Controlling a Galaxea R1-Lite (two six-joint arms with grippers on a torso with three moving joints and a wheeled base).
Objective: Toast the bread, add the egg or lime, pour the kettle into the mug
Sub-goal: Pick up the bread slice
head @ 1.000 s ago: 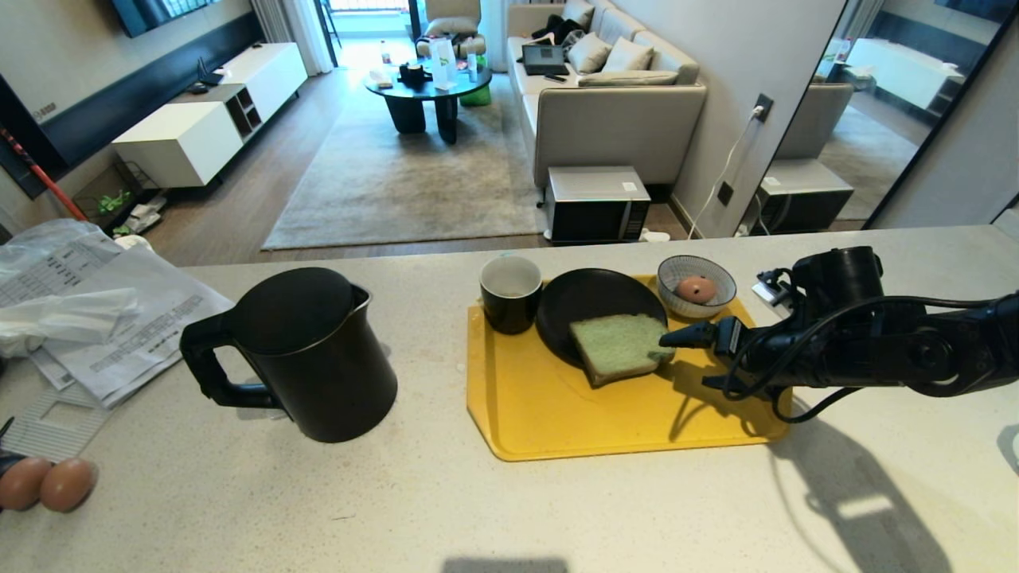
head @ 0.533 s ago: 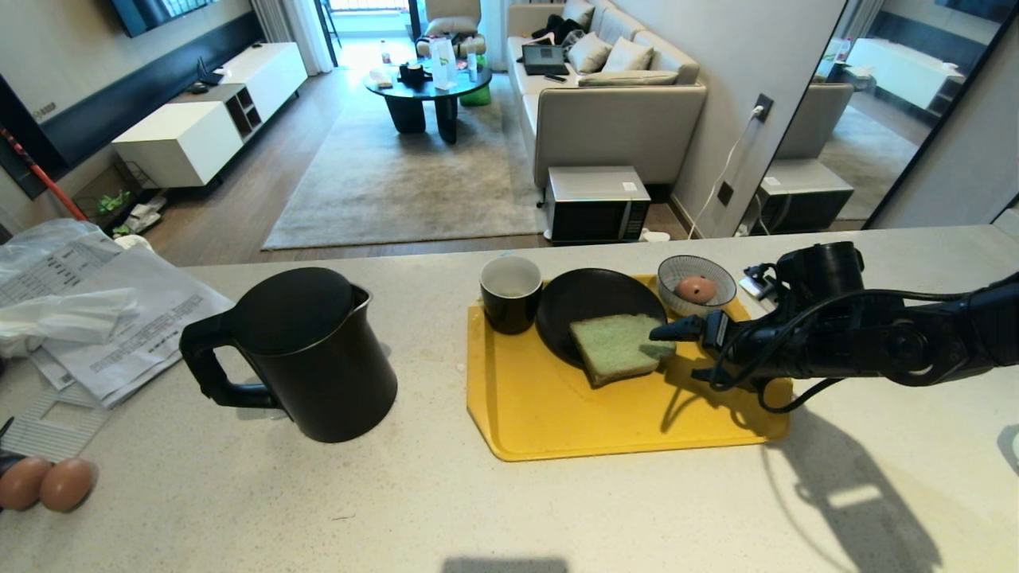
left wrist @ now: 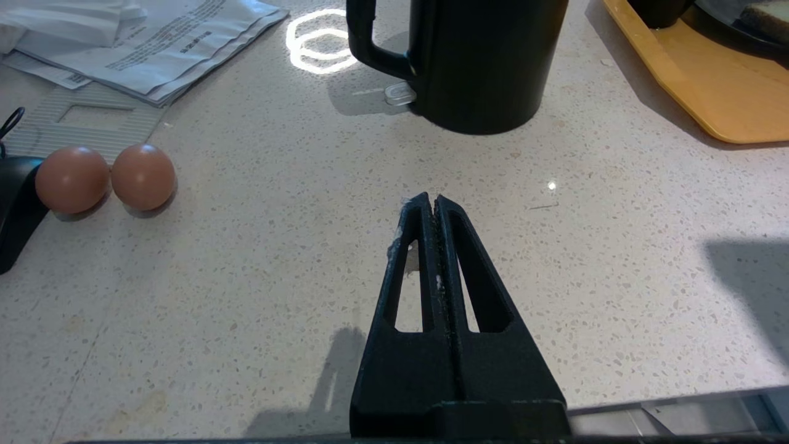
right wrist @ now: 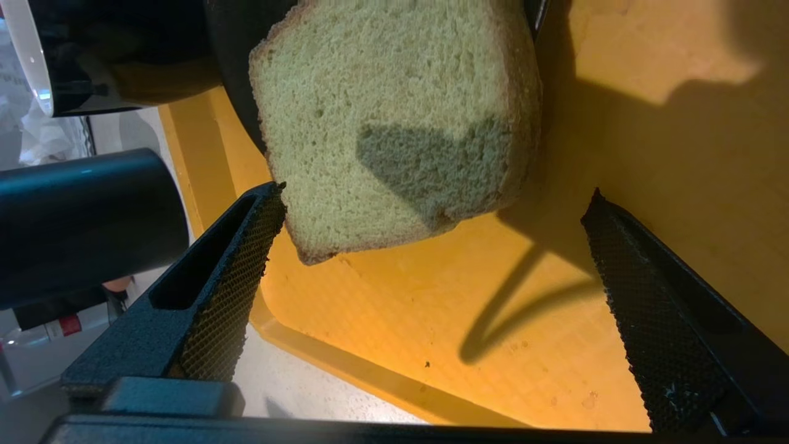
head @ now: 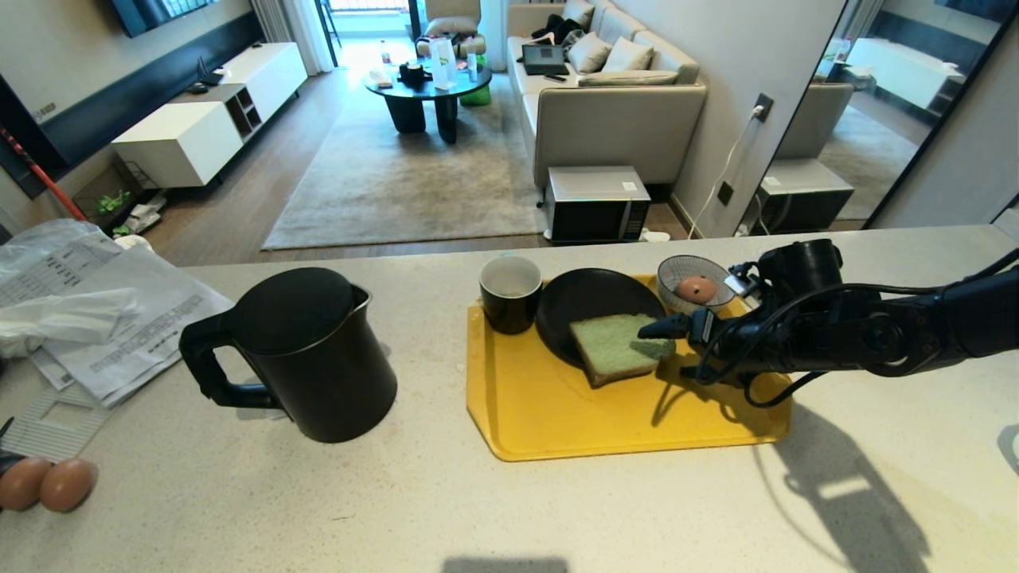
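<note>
The pale green bread (head: 614,347) (right wrist: 382,117) lies half on a black plate (head: 585,301) and half on the yellow tray (head: 557,414). My right gripper (head: 662,350) (right wrist: 436,192) reaches in from the right, open, its fingers spread on either side of the slice's near edge without touching it. The black mug (head: 510,293) stands at the tray's far left corner. Left of the tray is the black kettle (head: 310,350) (left wrist: 487,61). An egg (head: 696,288) lies in a small bowl (head: 673,274). The lime is out of view. My left gripper (left wrist: 431,200) is shut over bare counter.
Two brown eggs (head: 48,484) (left wrist: 108,177) lie at the counter's near left corner beside a black object (left wrist: 15,203). Papers and plastic (head: 103,310) cover the far left. A white and silver piece is part of my right arm's wrist. The counter's far edge drops to the room.
My right arm has slid left across the tray, bringing its open fingers over the bread's right edge. The bread, kettle and mug have not moved.
</note>
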